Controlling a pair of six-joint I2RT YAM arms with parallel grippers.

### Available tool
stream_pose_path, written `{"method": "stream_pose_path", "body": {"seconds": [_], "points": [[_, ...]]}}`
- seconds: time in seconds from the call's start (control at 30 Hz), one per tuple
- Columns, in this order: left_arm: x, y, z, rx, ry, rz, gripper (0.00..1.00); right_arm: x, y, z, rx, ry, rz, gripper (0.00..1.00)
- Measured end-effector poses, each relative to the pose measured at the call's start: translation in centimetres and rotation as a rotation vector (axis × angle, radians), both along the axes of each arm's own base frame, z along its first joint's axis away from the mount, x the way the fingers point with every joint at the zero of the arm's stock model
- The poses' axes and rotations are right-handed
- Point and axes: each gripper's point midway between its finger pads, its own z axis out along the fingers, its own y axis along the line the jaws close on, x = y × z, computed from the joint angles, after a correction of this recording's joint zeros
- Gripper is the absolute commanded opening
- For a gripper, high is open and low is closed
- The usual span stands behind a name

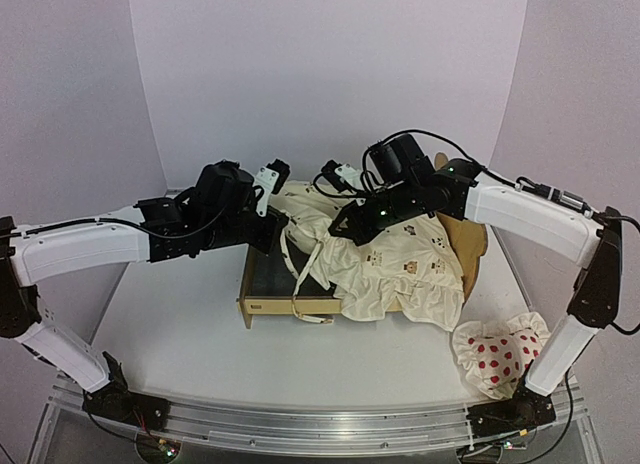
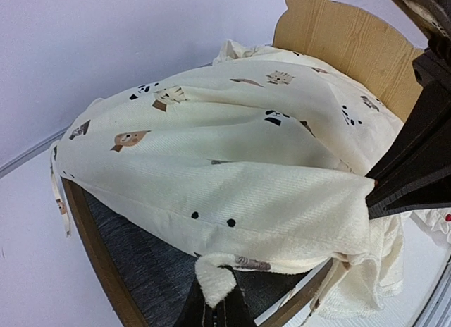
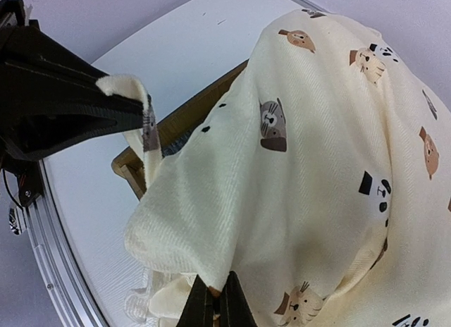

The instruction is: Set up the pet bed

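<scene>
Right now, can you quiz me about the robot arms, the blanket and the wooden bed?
1. True or false: the cream cloth cover with small animal prints lies flat inside the light plywood bed frame.
2. Where is the white red-dotted ruffled pillow? A) on the table near the right arm's base B) inside the bed C) on the headboard
3. Fill in: the left jaws and the right jaws are both shut on the ____.
Key: 1 false; 2 A; 3 cover.

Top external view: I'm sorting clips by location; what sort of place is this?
Likely a lab test cell, not a home: plain pale walls enclose a white table, with the left arm and right arm bolted to a metal rail.
</scene>
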Motion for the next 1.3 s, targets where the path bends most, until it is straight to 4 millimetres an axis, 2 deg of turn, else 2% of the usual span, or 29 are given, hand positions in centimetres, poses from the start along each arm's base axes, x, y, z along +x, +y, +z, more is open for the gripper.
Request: {"method": "stream_pose_path", "body": {"seconds": [0.13,0.23,0.97,1.13,1.3], "points": [[0.2,0.2,1.0,0.004,-0.022,0.011,0.00,0.0,0.0,0.0,0.001,0.000,0.000,0.00],[0.3,0.3,1.0,0.009,-0.022,0.016,0.00,0.0,0.0,0.0,0.002,0.001,-0.001,0.00],[-2.0,1.0,-2.5,0.080,0.140,-0.029,0.00,-0.3,0.4,-0.5,0.015,0.039,0.002,0.00],[-2.0,1.3,-2.6,0.088,0.144,-0.020,0.00,-0.3,0.8,-1.2,0.015,0.071,0.002,0.00],[-1.7,1.8,-3.5,0.120,0.154,0.015,0.00,0.0,1.3,-1.5,0.020,0.092,0.001,0.00]]}}
